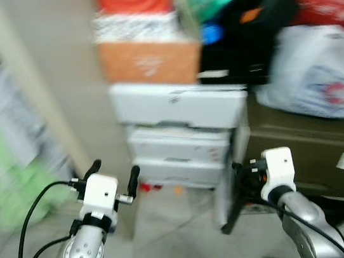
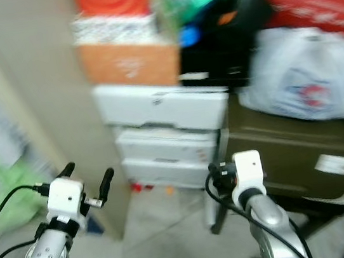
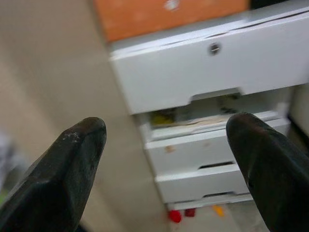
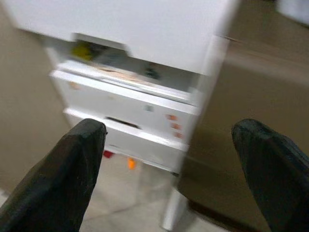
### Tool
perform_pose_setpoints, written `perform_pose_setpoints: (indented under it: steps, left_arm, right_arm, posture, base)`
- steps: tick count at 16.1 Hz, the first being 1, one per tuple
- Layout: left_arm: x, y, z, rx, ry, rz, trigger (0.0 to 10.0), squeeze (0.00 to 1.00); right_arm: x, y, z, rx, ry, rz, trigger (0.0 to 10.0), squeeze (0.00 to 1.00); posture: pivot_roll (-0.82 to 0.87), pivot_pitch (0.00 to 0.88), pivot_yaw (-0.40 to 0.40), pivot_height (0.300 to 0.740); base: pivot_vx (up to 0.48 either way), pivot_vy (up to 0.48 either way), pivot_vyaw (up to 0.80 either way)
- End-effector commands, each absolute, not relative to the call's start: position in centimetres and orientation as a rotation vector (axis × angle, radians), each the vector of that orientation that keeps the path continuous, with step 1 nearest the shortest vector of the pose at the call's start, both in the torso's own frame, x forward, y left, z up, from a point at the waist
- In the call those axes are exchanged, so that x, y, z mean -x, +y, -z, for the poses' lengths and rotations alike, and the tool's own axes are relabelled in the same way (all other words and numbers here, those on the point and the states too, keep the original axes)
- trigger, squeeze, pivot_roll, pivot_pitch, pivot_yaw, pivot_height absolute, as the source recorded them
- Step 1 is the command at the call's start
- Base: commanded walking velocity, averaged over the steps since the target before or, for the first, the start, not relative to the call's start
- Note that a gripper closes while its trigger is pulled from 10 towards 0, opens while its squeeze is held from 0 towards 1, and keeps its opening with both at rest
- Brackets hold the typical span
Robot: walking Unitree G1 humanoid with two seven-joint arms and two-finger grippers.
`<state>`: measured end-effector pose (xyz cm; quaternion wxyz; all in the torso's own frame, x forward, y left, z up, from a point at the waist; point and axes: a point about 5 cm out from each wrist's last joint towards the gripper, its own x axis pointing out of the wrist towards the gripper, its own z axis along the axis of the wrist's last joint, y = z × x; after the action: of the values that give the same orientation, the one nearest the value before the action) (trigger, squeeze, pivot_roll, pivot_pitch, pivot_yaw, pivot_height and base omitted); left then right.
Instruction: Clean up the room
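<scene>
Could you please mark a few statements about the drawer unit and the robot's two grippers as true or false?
1. The white drawer unit has an orange box on top of it. True.
2. The left gripper is shut on a drawer handle. False: its fingers are spread apart and hold nothing, short of the drawers.
3. Small red and orange things lie on the floor at the foot of the drawers. True.
4. The right gripper holds a white plastic bag. False: it is open and empty; the bag rests on the dark olive box beside the drawers.
5. All the drawers are pushed fully in. False: the top drawer stands out, with a gap showing contents below it.
</scene>
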<state>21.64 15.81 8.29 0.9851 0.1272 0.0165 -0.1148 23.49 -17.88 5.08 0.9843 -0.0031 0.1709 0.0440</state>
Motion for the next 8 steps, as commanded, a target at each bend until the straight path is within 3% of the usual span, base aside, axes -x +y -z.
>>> perform_pose_setpoints:
  steps: [1, 8]
  left_arm:
    - [-21.7, 15.7, -8.2, -0.255, 0.041, 0.239, 10.0, 0.00]
    - [-21.1, 15.7, -7.8, -0.266, 0.054, 0.254, 10.0, 0.00]
  right_arm:
    - [-23.8, -17.6, -5.5, 0.007, 0.329, -0.105, 10.0, 0.00]
    - [-23.6, -15.8, -4.3, 0.076, 0.439, -0.325, 10.0, 0.00]
  posture:
    - [-0.05, 0.000, -0.045, 0.740]
    - [-0.05, 0.000, -0.040, 0.740]
  base:
    - [0.000, 0.000, 0.80]
    - [0.000, 0.000, 0.80]
